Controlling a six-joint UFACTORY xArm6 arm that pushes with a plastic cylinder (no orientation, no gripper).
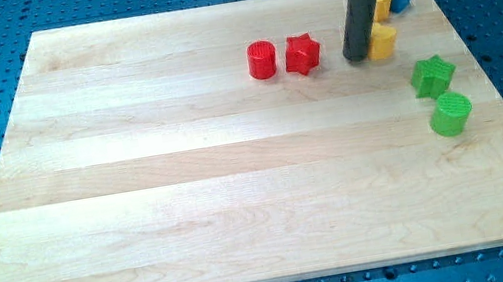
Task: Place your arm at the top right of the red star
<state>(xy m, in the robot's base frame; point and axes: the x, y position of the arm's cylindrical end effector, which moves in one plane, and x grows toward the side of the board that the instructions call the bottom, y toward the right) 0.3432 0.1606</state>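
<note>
No writing is legible. My tip (357, 56), a bare rod gripping nothing, rests right of the red star block (302, 54), touching one yellow block (381, 40); one red cylinder block (262, 59) stands left.

Bright, even overhead light, sharp focus, faint soft shadows beside the blocks.

Rod tip beside the red star on the wooden board

My tip (357, 56) sits at 3 o'clock of the red star (302, 54), touching a yellow block (381, 40); red cylinder (262, 60) at the star's 9 o'clock
</note>
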